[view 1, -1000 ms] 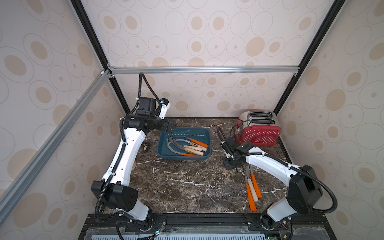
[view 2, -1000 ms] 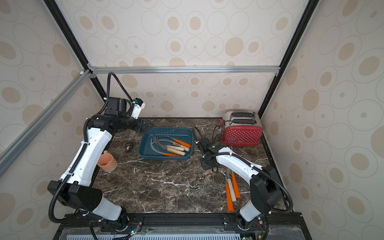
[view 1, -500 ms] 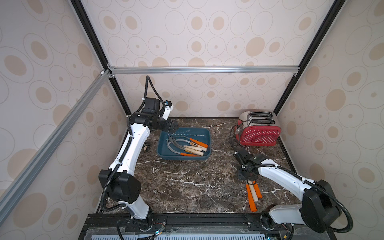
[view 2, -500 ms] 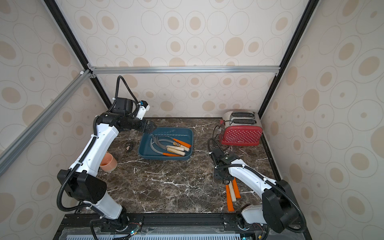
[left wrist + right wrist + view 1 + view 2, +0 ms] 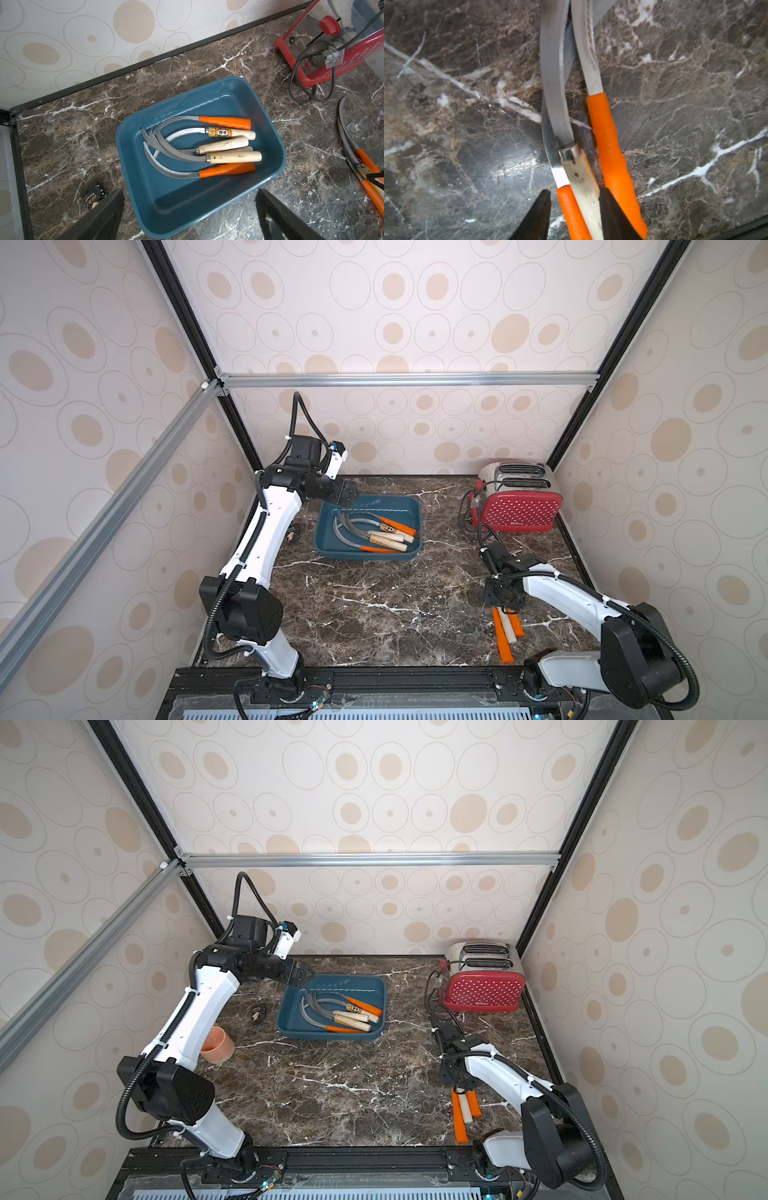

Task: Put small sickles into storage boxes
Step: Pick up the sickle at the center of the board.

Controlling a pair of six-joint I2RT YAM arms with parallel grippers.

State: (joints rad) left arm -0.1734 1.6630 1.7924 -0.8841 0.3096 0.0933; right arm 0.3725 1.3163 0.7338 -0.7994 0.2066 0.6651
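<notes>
Dark marble counter [image 5: 374, 614] is shown with the right jaws moved, within the last second, from beside the storage box [image 5: 365, 554] to three loose sickles [image 5: 507, 628] at lower right in both top views. They are narrowly spread around an orange handle [image 5: 571, 212] and a wooden handle [image 5: 583, 187], not yet pinching. Several sickles [image 5: 224, 144] lie boxed; the left jaws are held wide, empty. Another pickup is judged begun.

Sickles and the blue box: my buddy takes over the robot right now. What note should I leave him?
Left gripper: open, empty, hovering over the tray's far corner.
Right gripper: open, low over the table, jaws astride two handles, nothing lifted.
Done: about six sickles lie in the tray.
To do: three sickles bunched on the table by the right arm; grasp one, carry it over.
</notes>
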